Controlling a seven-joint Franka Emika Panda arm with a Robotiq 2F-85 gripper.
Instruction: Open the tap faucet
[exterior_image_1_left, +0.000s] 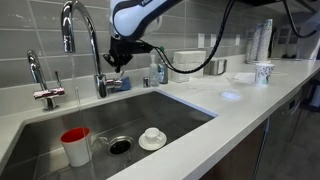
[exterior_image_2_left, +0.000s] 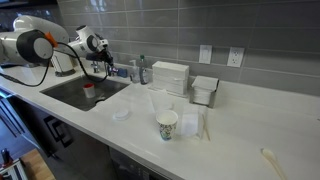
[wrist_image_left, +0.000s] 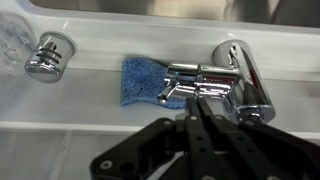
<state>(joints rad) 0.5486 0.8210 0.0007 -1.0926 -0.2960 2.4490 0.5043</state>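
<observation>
The gripper has its two fingers squeezed close together, and I can see nothing between them. In the wrist view the tips sit right at the little chrome lever, which sticks out sideways from the bottom of the tap faucet. I can't tell if they touch the lever or are just a tiny bit away.

I think the fingers are shut like this so the hand can push the lever like one strong finger, not pinch it. The lever is small and slippery (shiny metal is hard to grab), so a push looks like the easy way.

In an exterior view the tap faucet rises just beside the gripper and curves high over it. The hand comes in low because the lever is down by the foot of the tap, not up on the bend.

A blue sponge stands against the wall on the ledge just past the fingertips, on the side away from the tap's post. Farther that way sits a round chrome knob, well apart from the hand. A shorter tap stands on the far side of the tall one. A red cup stands down in the sink, below the hand.

Water is coming out, so I think the tap is open
</observation>
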